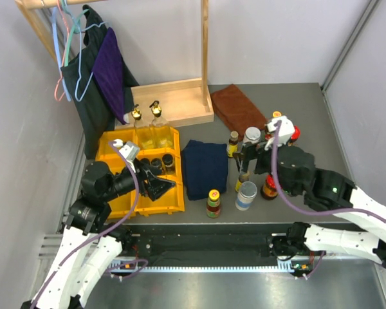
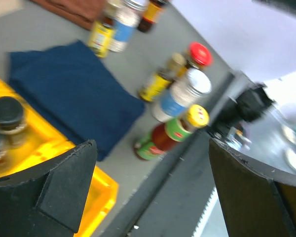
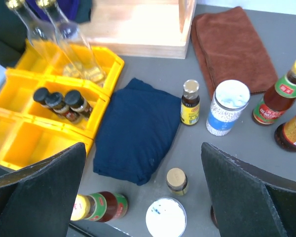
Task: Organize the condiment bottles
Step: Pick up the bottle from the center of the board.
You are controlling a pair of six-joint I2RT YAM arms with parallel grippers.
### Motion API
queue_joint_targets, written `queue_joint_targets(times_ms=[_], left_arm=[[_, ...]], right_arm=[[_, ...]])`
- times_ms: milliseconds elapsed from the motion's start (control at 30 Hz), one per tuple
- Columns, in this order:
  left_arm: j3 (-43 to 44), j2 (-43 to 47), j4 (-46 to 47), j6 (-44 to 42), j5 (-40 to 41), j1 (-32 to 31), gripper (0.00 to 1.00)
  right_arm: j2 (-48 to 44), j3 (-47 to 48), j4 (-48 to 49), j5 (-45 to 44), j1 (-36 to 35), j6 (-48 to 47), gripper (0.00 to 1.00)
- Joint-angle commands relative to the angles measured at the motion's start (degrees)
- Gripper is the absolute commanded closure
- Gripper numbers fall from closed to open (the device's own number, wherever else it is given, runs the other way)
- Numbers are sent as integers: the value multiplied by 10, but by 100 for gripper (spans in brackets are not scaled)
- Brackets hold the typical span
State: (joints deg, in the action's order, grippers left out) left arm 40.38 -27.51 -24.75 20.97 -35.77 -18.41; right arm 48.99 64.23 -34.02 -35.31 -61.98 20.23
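Two clear gold-topped bottles and three dark black-capped ones stand in the yellow bins. Loose on the table stand a yellow-capped sauce bottle, two white-lidded jars, small yellow-labelled bottles and a red-lidded jar. A second yellow-capped sauce bottle and a dark jar stand at the right. My left gripper hangs open over the bins' near right corner, holding nothing. Open and empty too, my right gripper hovers above the loose group.
A folded blue cloth lies between the bins and the loose bottles. A brown cloth lies behind them. A wooden rack base with hanging clothes stands at the back left. The table's black front rail runs below the sauce bottle.
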Motion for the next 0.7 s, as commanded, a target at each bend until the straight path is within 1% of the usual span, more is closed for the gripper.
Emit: queue_joint_targets(times_ms=[0,233,333,367,433,467,500,533,567,600,633,667], left_arm=[[-18,-11,53,21,-109,0,1],[-48,-10,79,48,-99,-22,1],[-65,-17,110,55,-81,-52,1],[-73,-18,117,56,-42,-83,1],[-78,-36,140,50,10,-127,1],[-78,-52,152,45,76,-185,1],[-77,-61,157,38,122,-217,1],[-75,-69,160,23,160,-278,1],[-71,-76,163,14,194,-303,1],[-70,-90,167,6,256,-325,1],[-69,-96,177,-7,279,-360,1],[-70,-104,184,-12,302,-376,1]], right_arm=[[-42,-7,-17,-17,6,17,1],[-60,-15,-24,-29,7,25,1],[-57,-14,-19,-33,7,23,1],[-53,-14,-18,-33,7,23,1],[-48,-12,-16,-34,7,22,1],[-43,-11,-13,-34,7,22,1],[-40,-10,-13,-33,7,22,1],[-38,-10,-13,-34,7,23,1],[-34,-9,-13,-34,7,23,1],[-32,-9,-13,-34,8,23,1],[-31,-9,-15,-33,8,24,1],[-30,-9,-16,-33,8,24,1]])
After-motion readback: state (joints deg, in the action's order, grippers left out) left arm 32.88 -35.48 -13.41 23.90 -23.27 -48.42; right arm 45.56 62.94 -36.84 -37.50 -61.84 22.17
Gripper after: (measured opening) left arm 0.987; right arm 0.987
